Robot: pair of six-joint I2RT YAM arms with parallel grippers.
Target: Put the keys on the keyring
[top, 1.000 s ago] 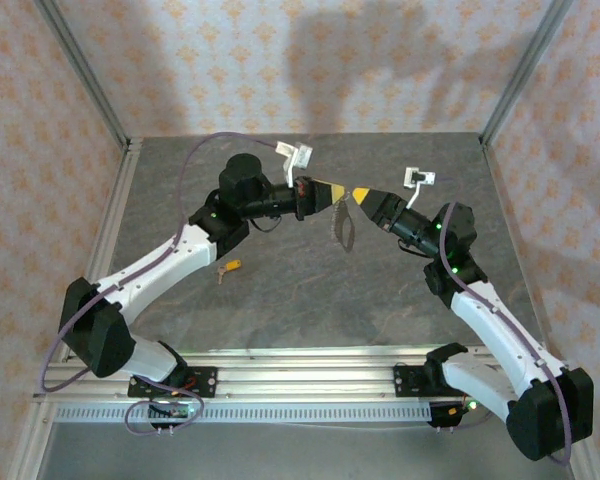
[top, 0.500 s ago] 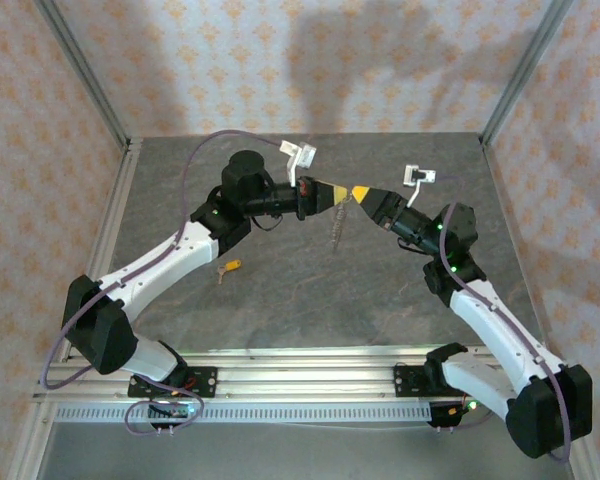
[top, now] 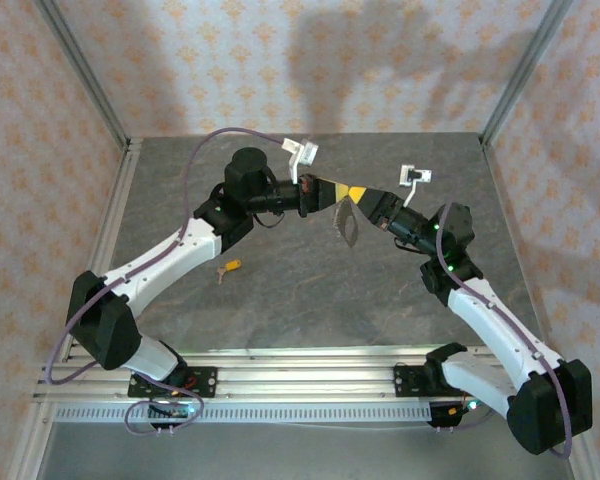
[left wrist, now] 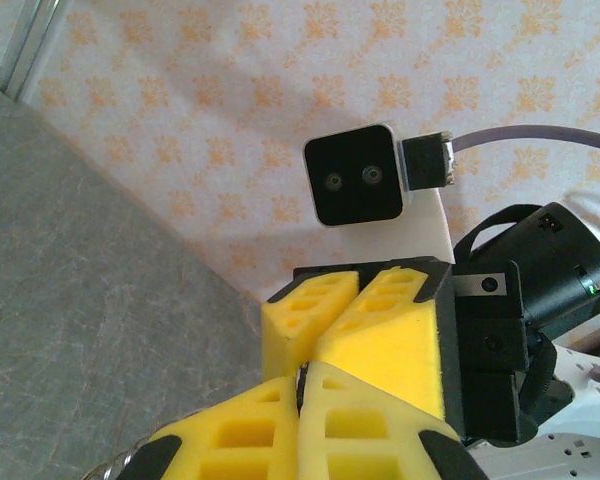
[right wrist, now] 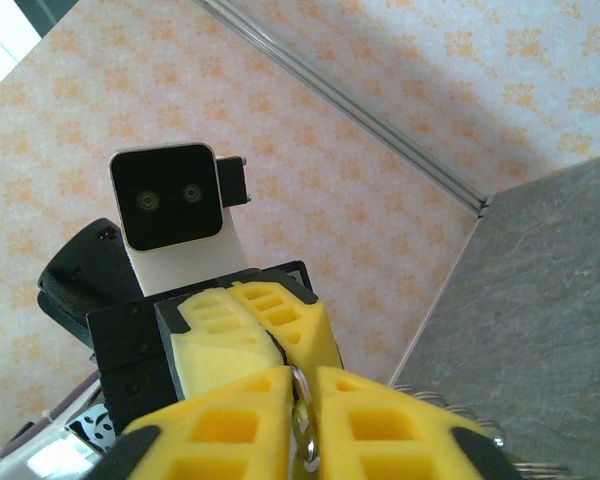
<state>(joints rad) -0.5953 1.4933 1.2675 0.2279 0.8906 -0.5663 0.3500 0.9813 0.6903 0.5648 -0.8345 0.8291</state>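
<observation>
Grey mottled tabletop [top: 310, 300] under one key [top: 230, 267] — peach-patterned walls [top: 280, 60], perhaps paper.

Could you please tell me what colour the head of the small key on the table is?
Yellow-orange; the key shows best in the top external view.

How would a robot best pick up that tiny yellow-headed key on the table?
Probably by its yellow head, from straight above: the key lies flat on the table, and the head looks wider than the thin blade.
</observation>
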